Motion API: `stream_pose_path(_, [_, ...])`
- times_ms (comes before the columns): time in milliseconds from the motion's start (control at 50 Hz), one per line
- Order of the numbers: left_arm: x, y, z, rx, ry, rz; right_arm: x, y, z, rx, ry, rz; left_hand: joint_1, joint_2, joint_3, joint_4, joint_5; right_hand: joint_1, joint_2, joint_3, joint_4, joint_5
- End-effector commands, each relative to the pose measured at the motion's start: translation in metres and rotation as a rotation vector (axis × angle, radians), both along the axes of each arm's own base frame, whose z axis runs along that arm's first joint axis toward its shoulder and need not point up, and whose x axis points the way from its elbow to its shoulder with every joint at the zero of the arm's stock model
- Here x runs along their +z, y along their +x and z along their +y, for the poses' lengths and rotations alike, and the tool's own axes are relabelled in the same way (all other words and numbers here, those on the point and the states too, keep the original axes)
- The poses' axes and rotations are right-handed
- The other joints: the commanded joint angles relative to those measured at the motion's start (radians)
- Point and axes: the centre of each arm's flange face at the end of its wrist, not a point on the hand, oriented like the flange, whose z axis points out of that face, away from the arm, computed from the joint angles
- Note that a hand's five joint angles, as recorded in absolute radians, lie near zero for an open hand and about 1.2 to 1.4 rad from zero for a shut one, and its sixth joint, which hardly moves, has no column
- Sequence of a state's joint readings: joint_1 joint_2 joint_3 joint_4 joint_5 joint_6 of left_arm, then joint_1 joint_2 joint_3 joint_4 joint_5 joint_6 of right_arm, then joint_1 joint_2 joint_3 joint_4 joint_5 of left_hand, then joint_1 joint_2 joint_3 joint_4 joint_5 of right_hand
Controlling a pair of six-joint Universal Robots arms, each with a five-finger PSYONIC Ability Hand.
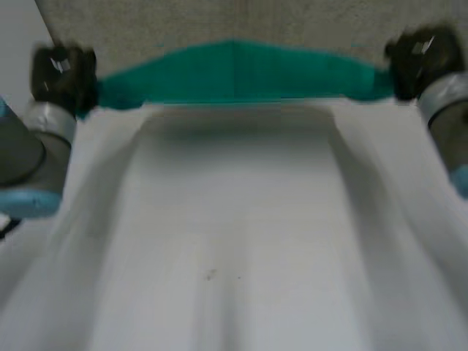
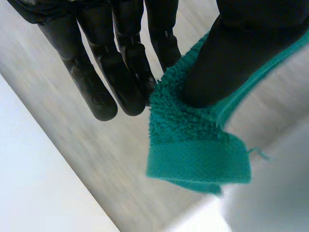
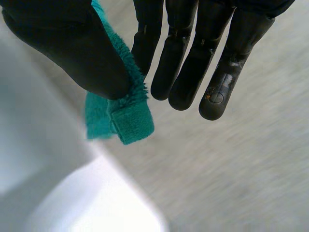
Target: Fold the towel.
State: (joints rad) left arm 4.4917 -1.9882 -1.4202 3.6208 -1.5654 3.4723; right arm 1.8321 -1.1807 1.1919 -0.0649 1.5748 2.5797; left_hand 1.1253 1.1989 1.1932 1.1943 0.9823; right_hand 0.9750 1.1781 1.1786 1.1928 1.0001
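I read this as the carrying part of the fold. The teal terry-cloth towel [image 1: 234,73] is stretched in a shallow band between my two hands, over the far edge of the white table [image 1: 234,256]. A crease shows at its middle, and I cannot tell how much cloth hangs behind the table's edge. To do this well, I would move both arms at one pace and one height, with just enough tension that the held edge comes down straight. I would let go only once the cloth lies flat and the corners line up. Starting at the left, the black left hand [image 1: 62,73] is at the towel's left end, its fingers nearly straight and the thumb pressing the hemmed corner against them in a firm pinch. Across the band, the black right hand [image 1: 420,55] mirrors it at the right end, with straight fingers and the thumb clamping that corner. Both arms reach forward, well apart, wrists roughly level.
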Motion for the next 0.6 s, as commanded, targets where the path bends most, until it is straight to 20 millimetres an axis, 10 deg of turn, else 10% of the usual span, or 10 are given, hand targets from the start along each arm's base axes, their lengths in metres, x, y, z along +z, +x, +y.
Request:
stream_pose_path(20, [-0.090, 0.003, 0.015, -0.003, 0.247, -0.045, -0.097, 0.001, -0.004, 0.005, 0.274, 0.069, 0.271, 0.197, 0.203, 0.202, 0.239, 0.421, 0.218, 0.218, 0.203, 0.222])
stream_pose_path(200, [-0.119, 0.012, 0.045, 0.005, 0.407, -0.108, -0.139, -0.009, 0.010, -0.008, 0.520, 0.156, 0.271, 0.197, 0.203, 0.202, 0.239, 0.421, 0.218, 0.218, 0.203, 0.222])
stream_pose_path(440, [-0.090, 0.038, 0.145, -0.037, 0.617, -0.501, -0.127, -0.059, 0.104, 0.075, 0.788, 0.676, 0.271, 0.197, 0.203, 0.202, 0.239, 0.421, 0.218, 0.218, 0.203, 0.222])
stream_pose_path(600, [-0.081, 0.031, 0.143, -0.086, 0.550, -0.523, -0.119, -0.057, 0.091, 0.037, 0.679, 0.667, 0.271, 0.197, 0.203, 0.202, 0.239, 0.421, 0.218, 0.218, 0.203, 0.222])
